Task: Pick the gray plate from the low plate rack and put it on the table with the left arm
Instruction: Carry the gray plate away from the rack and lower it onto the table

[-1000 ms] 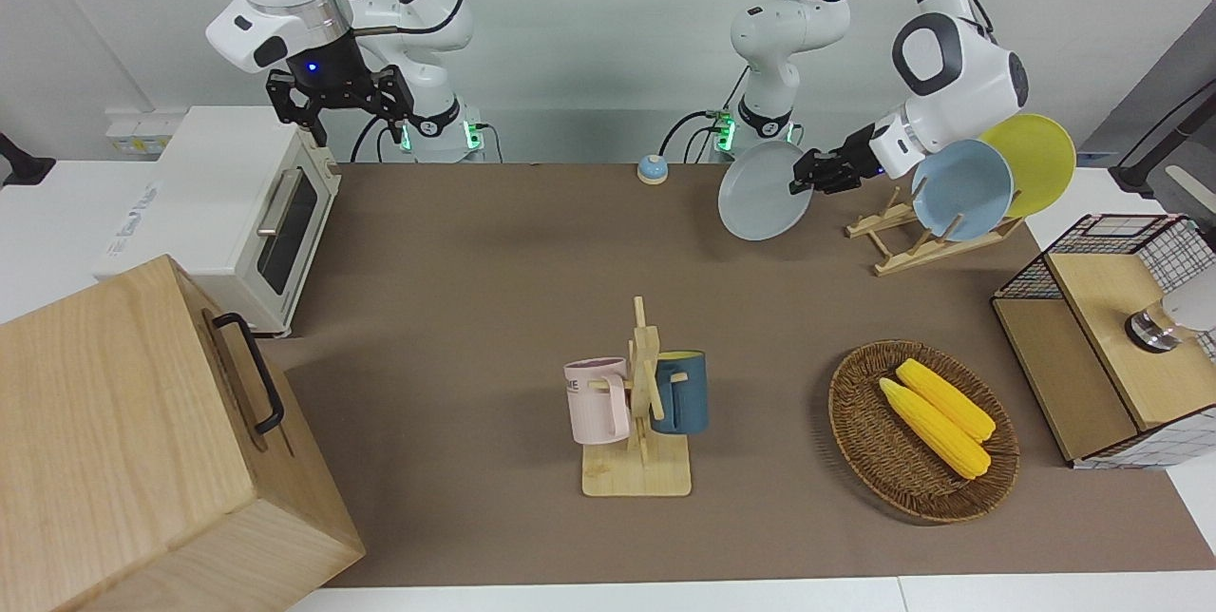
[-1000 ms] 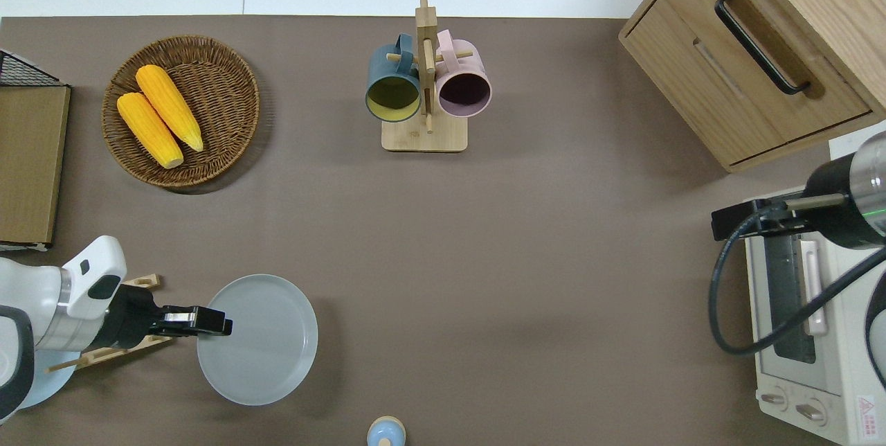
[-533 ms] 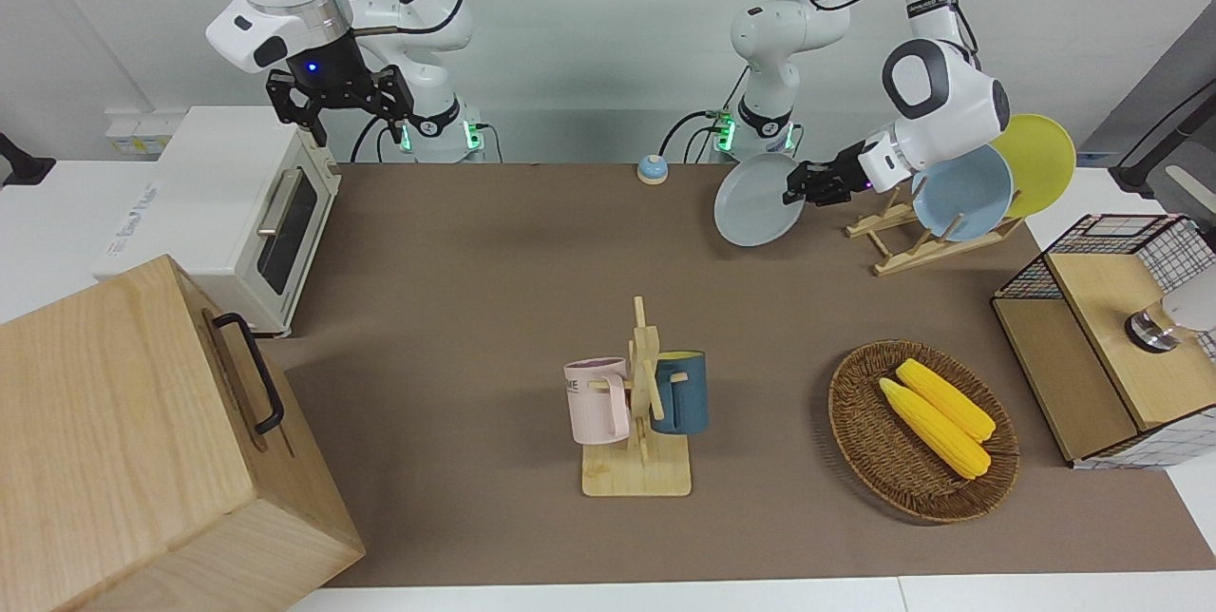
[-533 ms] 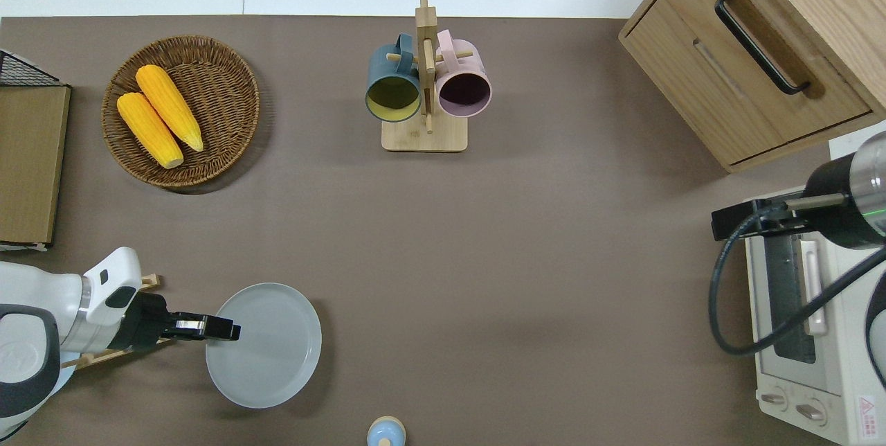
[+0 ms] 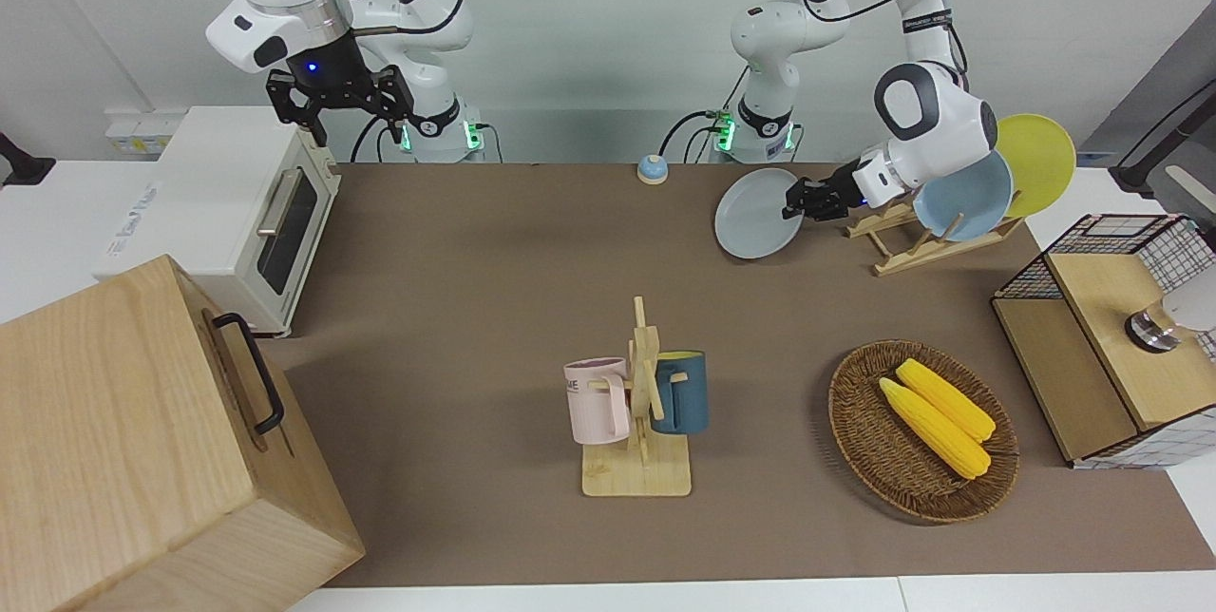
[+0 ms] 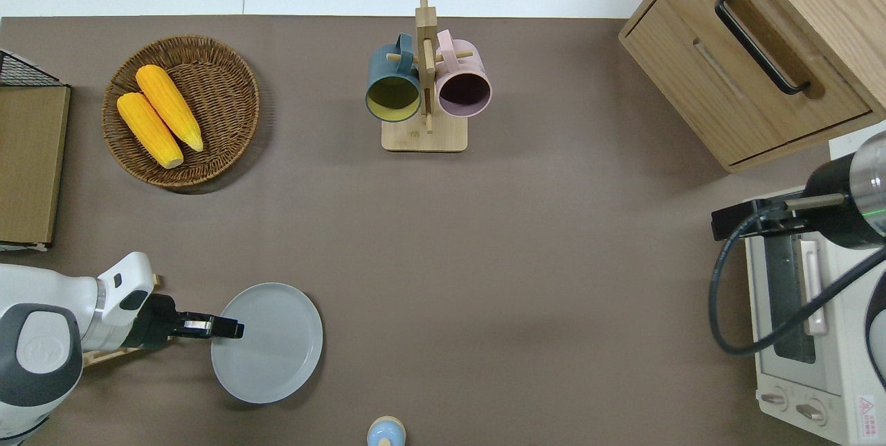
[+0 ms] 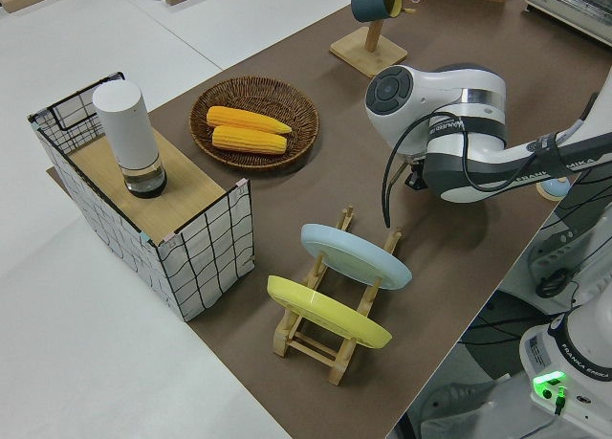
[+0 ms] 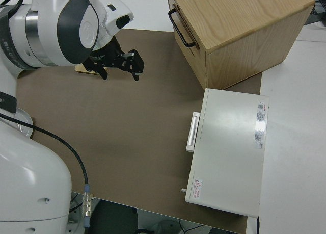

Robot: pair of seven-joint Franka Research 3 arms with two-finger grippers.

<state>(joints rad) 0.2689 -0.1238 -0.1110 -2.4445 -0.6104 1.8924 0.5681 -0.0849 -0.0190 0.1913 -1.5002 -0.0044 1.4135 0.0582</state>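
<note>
plates number three: the gray plate [image 6: 267,343] is clamped by its rim in the left hand [image 6: 225,329], out of the rack and over bare bench [image 6: 526,252] between the rack [image 5: 910,237] and a small blue bell [image 5: 652,169]. in the front view it tilts, with its lower edge close to the mat; whether it touches i cannot tell. the other two plates, one sky-blue [image 5: 969,197] and one yellow [image 5: 1040,156], lean side by side in the rack, which sits at the left arm's end of the bench, close to the robots.

mugs number two, one dark blue [image 5: 680,392] and one pink [image 5: 597,401], each hung on a peg of the mug stand [image 5: 638,441] near the middle of the bench, farther from the robots than the gray plate.

corn cobs number two [image 5: 936,416], lying side by side in a wicker basket [image 5: 869,441], farther from the robots than the rack. just beside the basket, toward the left arm's end, a wire-sided box [image 7: 201,243] with a wood top carries one white cylinder [image 7: 129,138].

at the right arm's end stand one white oven [image 5: 237,208] and one wooden cabinet [image 5: 133,441] with a black handle.

the right arm is parked, its hand [image 5: 340,108] with the fingers apart.
</note>
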